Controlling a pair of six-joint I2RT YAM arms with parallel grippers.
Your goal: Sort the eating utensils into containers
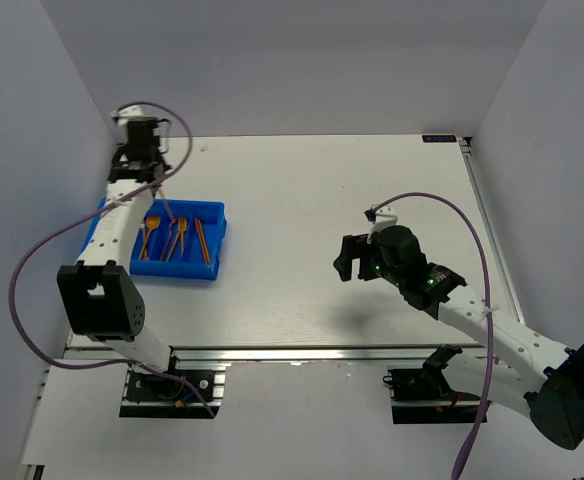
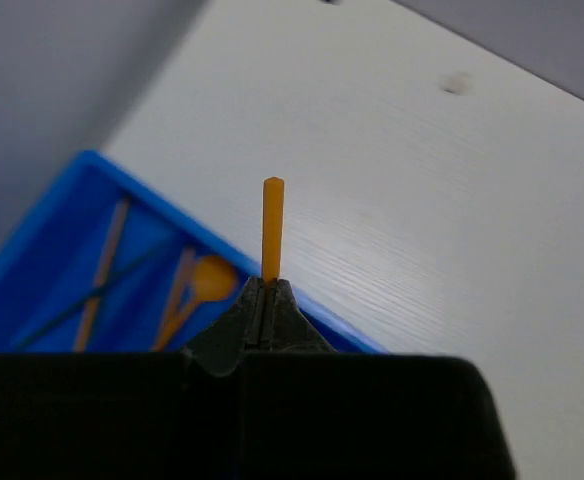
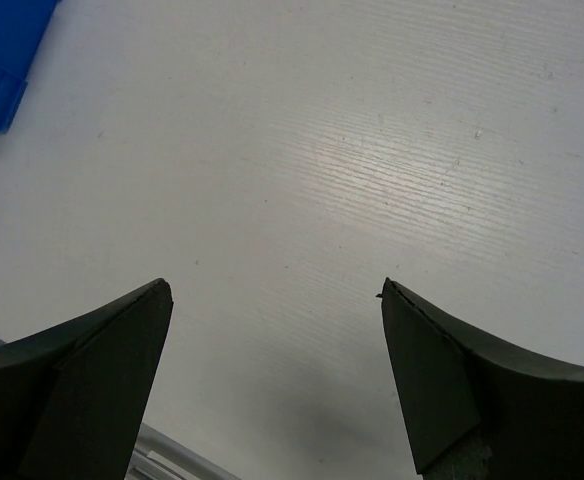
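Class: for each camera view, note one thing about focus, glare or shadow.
Top external: even light, with a soft shadow on the table beside the right gripper. Left wrist: the orange utensil in the left gripper is fairly crisp, the blue bin behind it blurred. Right wrist: a pale sheen on the table, and the fingers are dark and underexposed.

The bin point(image 1: 172, 268) at the left of the top view is bright blue; the utensils point(image 1: 177, 238) in it are orange. The stick point(image 2: 272, 225) is plain orange. The left gripper point(image 2: 265, 287) and right gripper point(image 3: 272, 290) are black. The tabletop point(image 1: 322, 200) is white with fine grey grain, and the cables point(image 1: 14, 288) are purple.
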